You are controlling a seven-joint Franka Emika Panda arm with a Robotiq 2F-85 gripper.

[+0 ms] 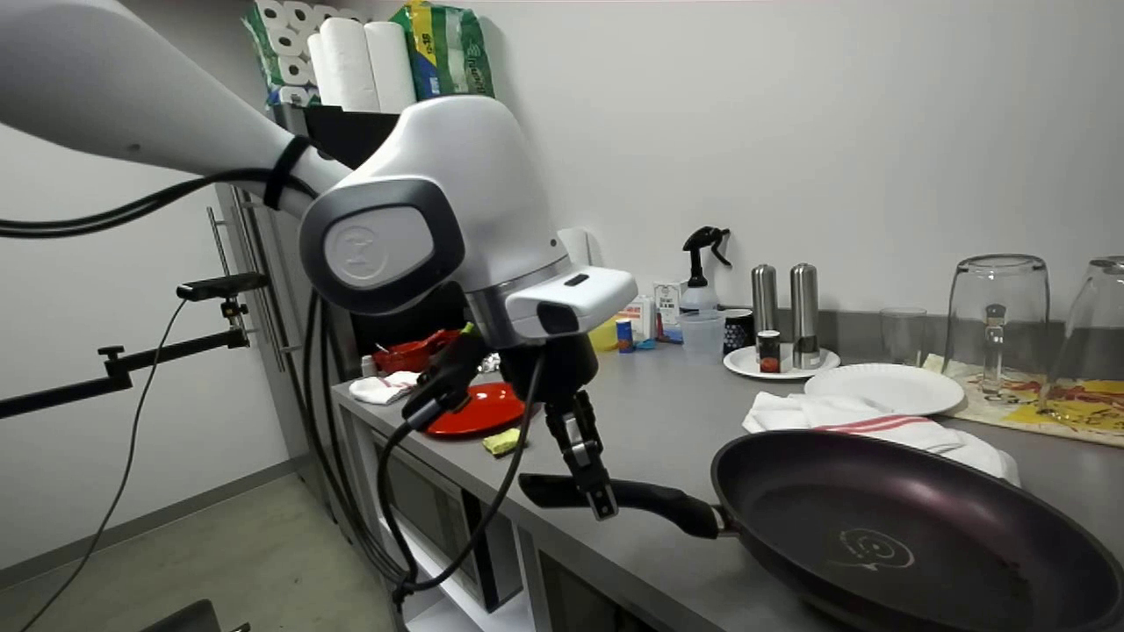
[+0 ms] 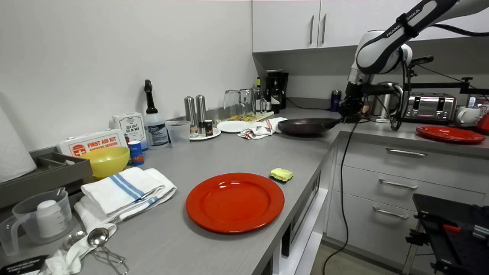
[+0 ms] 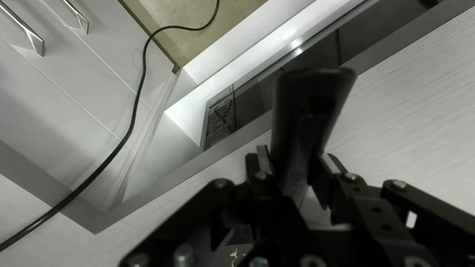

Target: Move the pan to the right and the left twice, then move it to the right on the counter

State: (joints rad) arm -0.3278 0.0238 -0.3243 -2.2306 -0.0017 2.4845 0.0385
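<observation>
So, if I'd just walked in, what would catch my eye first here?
Most likely the white robot arm stretched over the counter, its jaws shut on the handle of a black pan. Next, perhaps, the glossy red plate in the foreground of an exterior view, with a yellow sponge beside it on the same counter.

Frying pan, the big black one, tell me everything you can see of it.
The round, shallow frying pan looks black, with a purplish sheen and a pale circular emblem inside. A small metal-looking collar joins it to a long black handle, which the gripper clamps from both sides. The pan faces upward over the grey counter, beside a red-striped white dish towel; I can't tell whether it touches either.
</observation>
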